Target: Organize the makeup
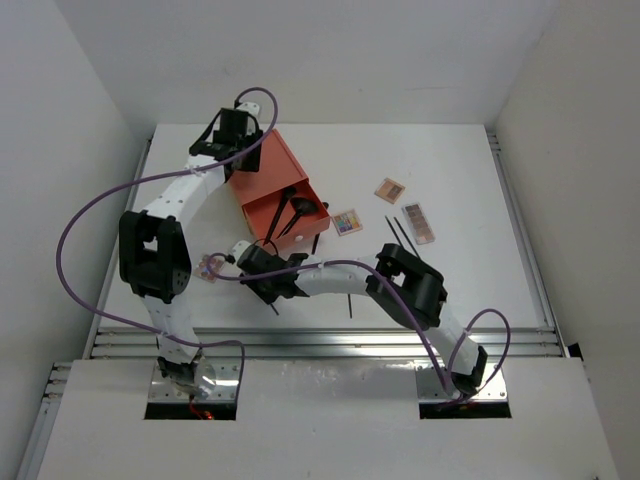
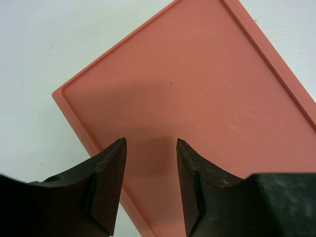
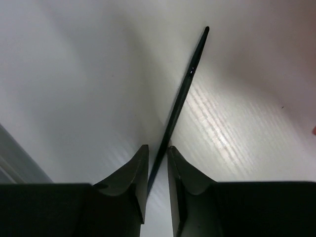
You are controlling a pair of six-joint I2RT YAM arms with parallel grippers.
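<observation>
Right tool (image 3: 158, 150) narrow around the thin black stick (image 3: 185, 89)!
Stick runs ahead from between its jaws, can't tell if pinched; left tool (image 2: 150, 143) half-open, empty, over the orange-red box (image 2: 207, 84).

One orange box (image 1: 270, 165), four small palettes (image 1: 390, 190), and about six thin black sticks (image 1: 400, 235), two of them in the drawer (image 1: 262, 214).
</observation>
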